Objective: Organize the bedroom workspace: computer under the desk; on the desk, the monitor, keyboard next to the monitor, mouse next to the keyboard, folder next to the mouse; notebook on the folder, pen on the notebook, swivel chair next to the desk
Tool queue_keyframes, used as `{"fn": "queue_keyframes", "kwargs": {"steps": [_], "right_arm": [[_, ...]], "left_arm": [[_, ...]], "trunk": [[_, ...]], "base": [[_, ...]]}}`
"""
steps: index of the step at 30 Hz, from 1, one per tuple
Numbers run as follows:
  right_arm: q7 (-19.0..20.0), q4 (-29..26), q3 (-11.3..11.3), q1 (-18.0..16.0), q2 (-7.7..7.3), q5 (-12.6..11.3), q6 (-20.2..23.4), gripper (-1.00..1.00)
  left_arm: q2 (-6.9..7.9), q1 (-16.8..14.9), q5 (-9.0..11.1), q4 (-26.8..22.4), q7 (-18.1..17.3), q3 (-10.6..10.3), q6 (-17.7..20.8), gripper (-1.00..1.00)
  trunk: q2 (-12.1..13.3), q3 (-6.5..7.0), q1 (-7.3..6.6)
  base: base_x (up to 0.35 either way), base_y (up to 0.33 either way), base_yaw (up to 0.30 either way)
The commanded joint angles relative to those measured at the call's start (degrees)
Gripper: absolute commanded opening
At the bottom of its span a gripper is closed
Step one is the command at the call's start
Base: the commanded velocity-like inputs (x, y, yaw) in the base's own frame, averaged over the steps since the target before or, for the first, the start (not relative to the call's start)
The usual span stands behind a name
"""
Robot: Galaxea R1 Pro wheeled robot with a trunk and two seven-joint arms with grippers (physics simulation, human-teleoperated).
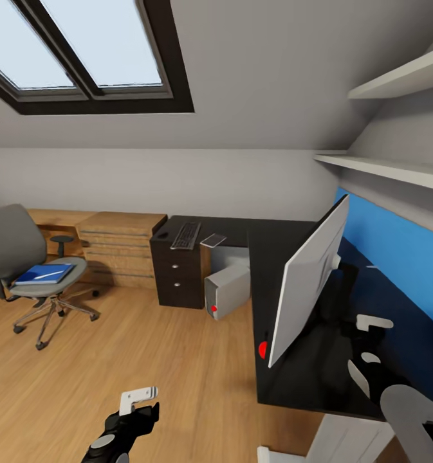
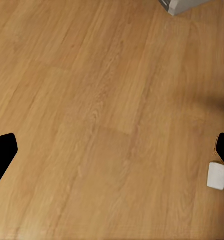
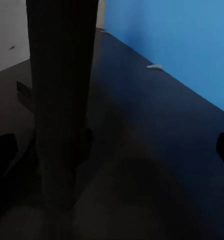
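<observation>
Currently, stage: monitor (image 1: 309, 280) placement on desk (image 1: 287, 373)
right gripper (image 3: 112, 150): spread, stem (image 3: 62, 100) ahead, likely grasp approach
left gripper (image 2: 112, 150): spread, idle over floor (image 2: 102, 110)
folder (image 1: 46, 273): chair (image 1: 23, 263) seat, 9 o'clock, unmoved

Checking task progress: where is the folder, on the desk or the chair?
On the chair: the blue folder lies flat on the swivel chair seat, away from the desk.

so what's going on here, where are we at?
Robot is at the desk with its right gripper behind the monitor, by the stem; whether it grips is unclear. Left gripper hangs open over the floor. Keyboard and a small dark item sit on the far desk wing, computer beneath. Folder is on the chair, away from the desk.
</observation>
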Motion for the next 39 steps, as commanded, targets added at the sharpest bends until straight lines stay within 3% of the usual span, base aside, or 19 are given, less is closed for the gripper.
{"fn": "queue_keyframes", "kwargs": {"steps": [1, 9, 16, 22, 23, 25, 30, 39], "right_arm": [[0.2, 0.1, -0.2, 0.0, 0.03, 0.2, -0.2, 1.00], [6.3, 0.4, -0.4, 0.0, -0.11, -0.1, 0.3, 1.00], [7.9, 0.4, -0.7, 0.0, -0.12, -0.3, 0.4, 1.00], [9.5, 0.7, -4.6, 0.0, -0.13, -0.3, 0.8, 1.00], [10.8, 1.3, -7.5, 0.0, -0.22, -0.2, 2.6, 1.00], [12.2, 1.7, -9.5, 0.0, -0.72, -0.2, 4.2, 1.00], [14.3, 1.9, -10.8, 0.0, -1.28, -0.2, 5.9, 1.00], [14.5, 2.0, -10.9, 0.0, -1.28, -0.2, 6.7, 1.00]], "left_arm": [[0.07, 0.0, 0.6, -0.1, 0.6, -0.2, 0.1, 1.00], [0.07, 0.0, 0.5, -0.1, 0.6, -0.4, 0.1, 1.00], [0.07, 0.0, 0.5, -0.1, 0.6, -0.4, 0.1, 1.00], [0.07, 0.0, 0.5, -0.2, 0.6, -0.4, 0.1, 1.00], [0.07, 0.0, 0.5, -0.3, 0.6, -0.4, 0.1, 1.00], [0.07, 0.0, 0.5, -0.3, 0.6, -0.4, 0.1, 1.00], [0.07, 0.0, 0.5, -0.3, 0.6, -0.5, 0.0, 1.00], [0.07, 0.0, 0.5, -0.3, 0.6, -0.5, 0.0, 1.00]], "trunk": [[0.0, -0.07, 0.02], [0.0, -0.07, 0.02], [0.0, -0.07, 0.02], [0.0, -0.07, 0.02], [0.0, -0.07, 0.02], [0.0, -0.07, 0.02], [0.0, -0.07, 0.02], [0.0, -0.07, 0.02]], "base": [[0.204, -0.198, 0.000], [0.046, -0.044, 0.000], [0.001, -0.001, 0.000], [0.000, 0.000, 0.000], [0.000, 0.000, 0.000], [0.000, 0.000, 0.000], [0.000, 0.000, 0.000], [0.085, 0.000, 0.000]]}}
